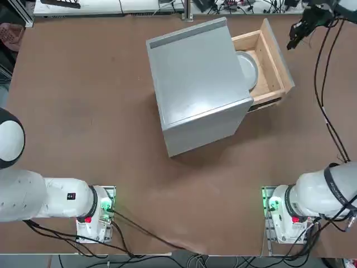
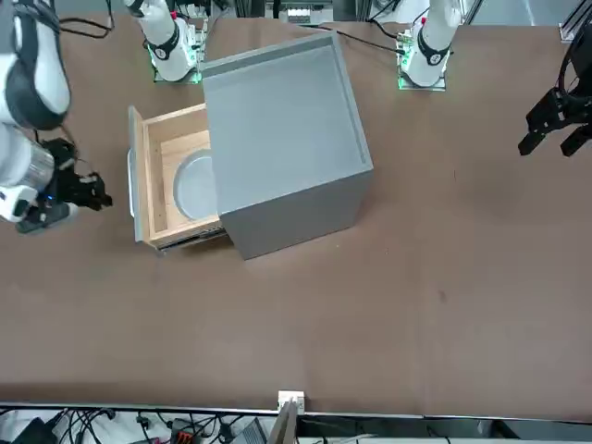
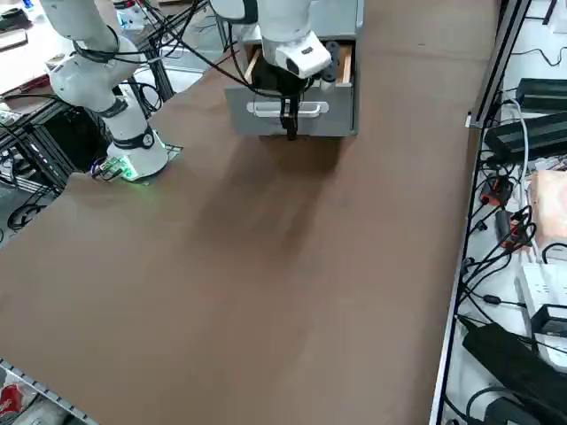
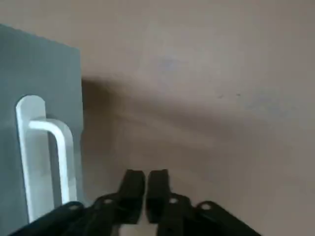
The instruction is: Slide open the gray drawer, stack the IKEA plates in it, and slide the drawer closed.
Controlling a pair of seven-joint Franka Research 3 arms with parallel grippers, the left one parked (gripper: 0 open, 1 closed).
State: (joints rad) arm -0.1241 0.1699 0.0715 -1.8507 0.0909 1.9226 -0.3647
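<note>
I am hovering my right gripper [image 4: 144,189] just outside the front panel of the gray drawer [image 1: 274,56], with my fingers [image 4: 133,187] pressed together and holding nothing. The drawer is standing pulled out of the gray cabinet [image 1: 195,84], and the IKEA plates [image 1: 248,70] are lying inside it, beyond the panel from my fingers; I am seeing one pale round rim partly tucked under the cabinet's edge (whether both plates are stacked there I cannot tell from these views). So the step in hand, as I judge it, is the closing push.

The white handle [image 4: 49,152] is sitting on the gray face just beside my fingers, apart from them, not touching. To do this well I am thinking of keeping the fingers closed and using them as one blunt pusher, meeting the flat panel near its middle rather than the handle bar, since an off-centre push could skew the tray on its runners or turn the whole cabinet on the desk [image 1: 83,111]. The push should run straight along the drawer's own line, which is angled across the desk, and go slowly (a shove might rattle the plates or shift the cabinet itself).
</note>
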